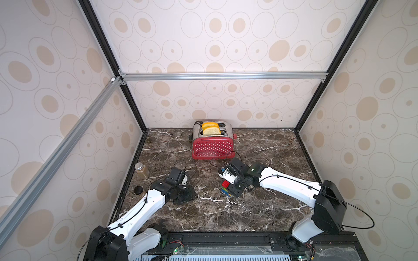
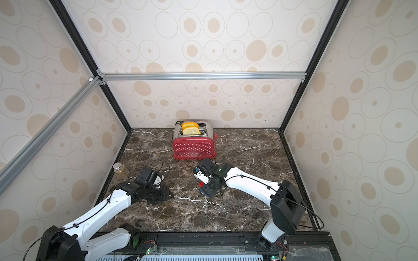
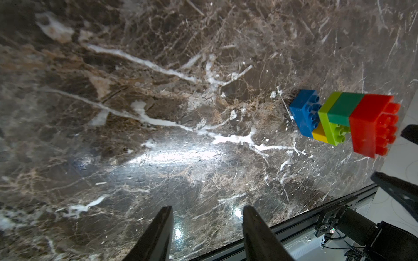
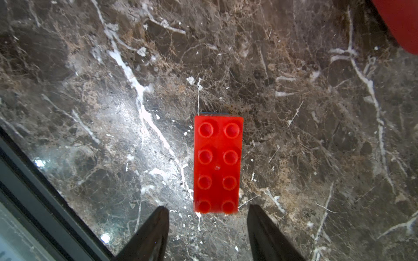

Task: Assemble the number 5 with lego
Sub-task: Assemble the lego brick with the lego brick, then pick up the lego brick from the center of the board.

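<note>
The lego stands as one joined stepped stack (image 3: 343,119) on the marble table. From the table up it is blue (image 3: 303,113), yellow (image 3: 320,135), lime green (image 3: 334,133), dark green (image 3: 343,108), then red (image 3: 368,126). In both top views only part of the stack (image 1: 226,188) (image 2: 200,184) shows beside my right gripper (image 1: 234,189). The right wrist view looks straight down on the red brick's studs (image 4: 217,162). My right gripper (image 4: 208,206) is open, with the brick's near end just ahead of its tips and a gap on each side. My left gripper (image 3: 207,206) is open and empty, well apart from the stack.
A red polka-dot toaster (image 1: 213,144) with toast stands at the back middle. A glass jar (image 1: 141,170) and a black lid (image 1: 138,190) lie by the left wall. The table's front rail (image 3: 316,212) runs close to the left gripper.
</note>
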You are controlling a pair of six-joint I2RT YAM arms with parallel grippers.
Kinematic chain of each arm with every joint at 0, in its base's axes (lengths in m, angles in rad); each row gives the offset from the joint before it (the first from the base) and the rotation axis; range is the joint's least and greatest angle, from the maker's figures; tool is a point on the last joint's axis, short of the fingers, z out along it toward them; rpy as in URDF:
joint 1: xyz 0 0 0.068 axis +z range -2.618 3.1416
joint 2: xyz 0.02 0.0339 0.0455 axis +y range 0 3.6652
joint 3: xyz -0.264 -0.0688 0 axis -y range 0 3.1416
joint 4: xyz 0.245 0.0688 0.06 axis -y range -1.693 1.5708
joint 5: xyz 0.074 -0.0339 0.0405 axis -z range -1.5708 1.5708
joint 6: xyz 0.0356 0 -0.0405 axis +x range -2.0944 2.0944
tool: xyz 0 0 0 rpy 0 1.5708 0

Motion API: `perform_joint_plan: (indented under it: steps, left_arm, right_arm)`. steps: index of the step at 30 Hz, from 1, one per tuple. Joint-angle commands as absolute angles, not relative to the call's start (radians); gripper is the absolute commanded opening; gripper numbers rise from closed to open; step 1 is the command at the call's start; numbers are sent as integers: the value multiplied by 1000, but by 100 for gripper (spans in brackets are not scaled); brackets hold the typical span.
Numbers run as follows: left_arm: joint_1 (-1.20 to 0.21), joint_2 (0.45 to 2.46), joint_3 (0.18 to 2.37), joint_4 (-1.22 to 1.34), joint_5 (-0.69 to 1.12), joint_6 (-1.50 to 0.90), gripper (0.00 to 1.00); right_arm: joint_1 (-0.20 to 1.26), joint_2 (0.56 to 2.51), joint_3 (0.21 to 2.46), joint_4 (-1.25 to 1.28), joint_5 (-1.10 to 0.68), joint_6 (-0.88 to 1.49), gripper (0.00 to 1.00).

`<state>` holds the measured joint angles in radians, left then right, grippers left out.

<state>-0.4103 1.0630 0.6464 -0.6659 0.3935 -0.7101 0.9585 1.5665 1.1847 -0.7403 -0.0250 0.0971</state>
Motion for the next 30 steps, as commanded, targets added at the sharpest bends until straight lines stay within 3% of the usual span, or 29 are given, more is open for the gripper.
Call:
perform_joint_plan:
  steps: [1,18,30]
  left_arm:
    - [-413,1022,663,-596,437,-683,54]
    - [-416,1000,672,-523,523,-686,54]
    - [-416,991,663,-523,528,-686,54]
  right_arm:
    - [945,1533,1172,-714,-85,104,61]
    - [925,1506,1087,-634,-89,111,69]
    - [909,1564,1084,-600,-85,118,64]
